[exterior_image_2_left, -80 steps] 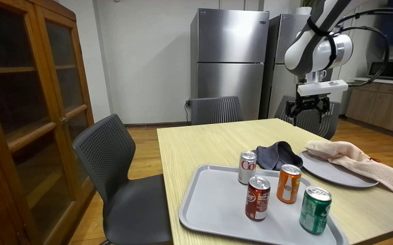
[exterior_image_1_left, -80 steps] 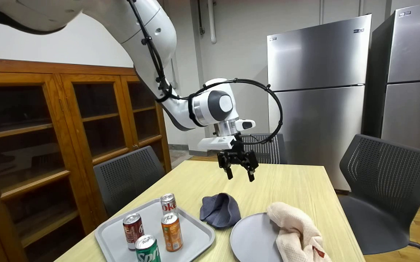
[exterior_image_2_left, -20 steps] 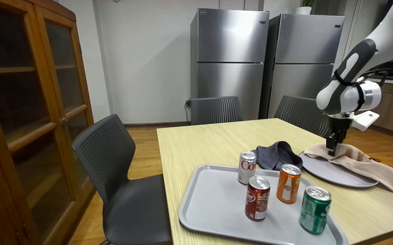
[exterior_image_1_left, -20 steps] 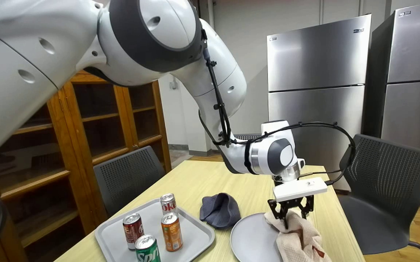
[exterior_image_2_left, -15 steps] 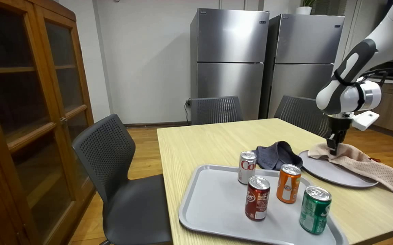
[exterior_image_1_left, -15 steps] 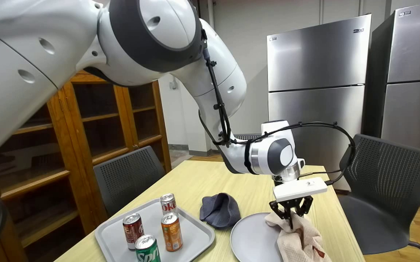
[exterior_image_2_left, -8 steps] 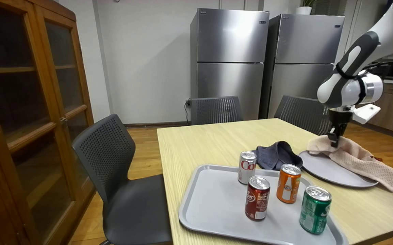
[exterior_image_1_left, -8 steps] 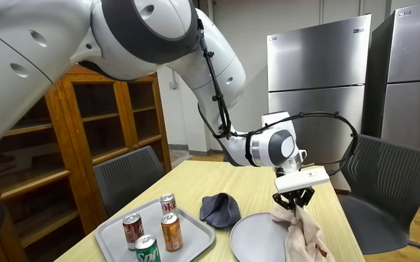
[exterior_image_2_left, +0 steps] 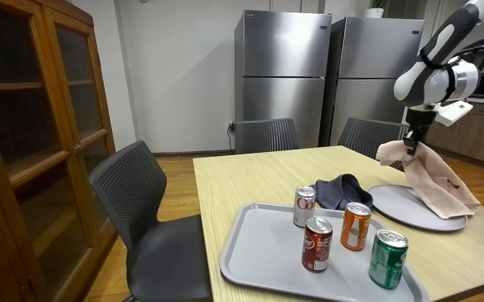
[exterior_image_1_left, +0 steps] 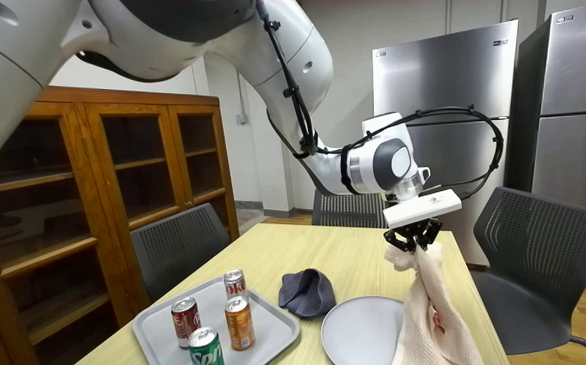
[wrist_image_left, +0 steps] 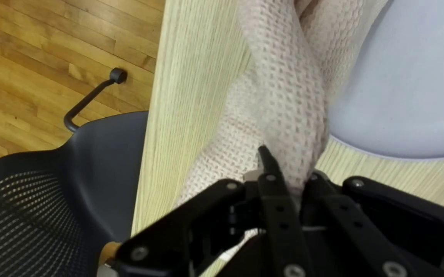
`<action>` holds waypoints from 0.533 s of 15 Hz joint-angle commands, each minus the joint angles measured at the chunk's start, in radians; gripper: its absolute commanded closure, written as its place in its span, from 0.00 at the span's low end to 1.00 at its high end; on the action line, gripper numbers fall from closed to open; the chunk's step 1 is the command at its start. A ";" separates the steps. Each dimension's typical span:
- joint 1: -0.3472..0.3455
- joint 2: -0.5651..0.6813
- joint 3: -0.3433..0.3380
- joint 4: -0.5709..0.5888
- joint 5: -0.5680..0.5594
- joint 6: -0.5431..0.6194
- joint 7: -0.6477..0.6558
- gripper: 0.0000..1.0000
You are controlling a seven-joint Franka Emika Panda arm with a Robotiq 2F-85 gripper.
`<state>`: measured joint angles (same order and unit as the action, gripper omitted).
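My gripper [exterior_image_1_left: 416, 247] is shut on a gathered fold of the light pink waffle-weave cloth [exterior_image_1_left: 440, 324]. Raised above the table, the cloth hangs down from the fingers in both exterior views. Its lower end is over the right side of the grey plate [exterior_image_2_left: 397, 205]; whether it touches there I cannot tell. A shorter flap sticks out on the far side of the grip. In the wrist view the cloth [wrist_image_left: 287, 88] runs up between the fingers and hides one fingertip. A dark blue cloth [exterior_image_1_left: 307, 294] lies crumpled beside the plate.
A grey tray [exterior_image_2_left: 262, 243] holds a silver can [exterior_image_2_left: 304, 207], a dark red can [exterior_image_2_left: 317, 245], an orange can [exterior_image_2_left: 355, 226] and a green can [exterior_image_2_left: 388, 260]. Chairs stand round the table [exterior_image_1_left: 272, 248], one chair [wrist_image_left: 106, 169] close to the edge below the gripper.
The gripper, open over the table at first, has come down to the pink cloth, shut on it and risen. The cloth has lifted, baring more of the plate. Tray and cans have not moved.
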<state>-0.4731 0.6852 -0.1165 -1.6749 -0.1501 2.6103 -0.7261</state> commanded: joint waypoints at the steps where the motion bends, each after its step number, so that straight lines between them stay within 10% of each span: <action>1: 0.002 -0.090 0.013 -0.048 0.043 -0.018 0.028 0.98; 8: 0.040 -0.139 -0.002 -0.058 0.056 -0.002 0.100 0.98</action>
<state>-0.4590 0.5912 -0.1123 -1.6929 -0.1006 2.6119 -0.6768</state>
